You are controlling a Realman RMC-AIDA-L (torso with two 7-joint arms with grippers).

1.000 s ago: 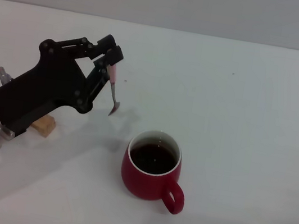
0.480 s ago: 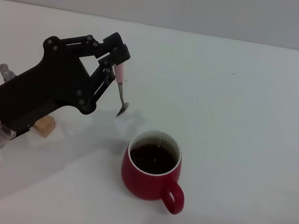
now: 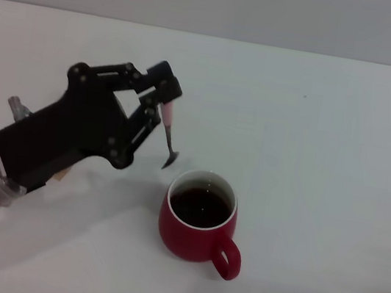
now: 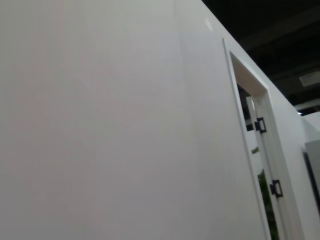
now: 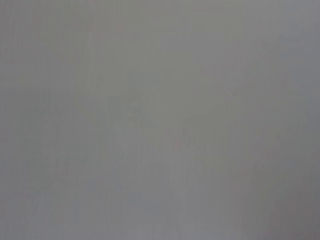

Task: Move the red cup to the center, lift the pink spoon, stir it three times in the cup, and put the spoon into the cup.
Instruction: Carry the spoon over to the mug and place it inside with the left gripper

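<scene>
Here, head view: the left end effector hangs above the white bench, its black fingers clamped on the pale pink handle of the pink spoon. The spoon hangs nearly upright, handle up, grey neck and bowl pointing down and slightly toward the cup. Its bowl is clear of the bench, casting a faint shadow beneath.

The red cup stands upright on the bench, near the middle of the view and a little toward the robot. White inner rim, dark inside. Loop handle points to about five o'clock from the cup's centre. The spoon's bowl sits at about eleven o'clock from the cup, just beside the rim but outside it — not touching, not over the opening.

The left arm reaches in from about eight o'clock, black linkage on a silver cylindrical wrist with a small green light.

Left wrist view shows only a pale wall and a door frame with dark hinges; none of the task's things appear there. Right wrist view is a flat grey field — nothing to make out. The right end effector does not appear in any view.
</scene>
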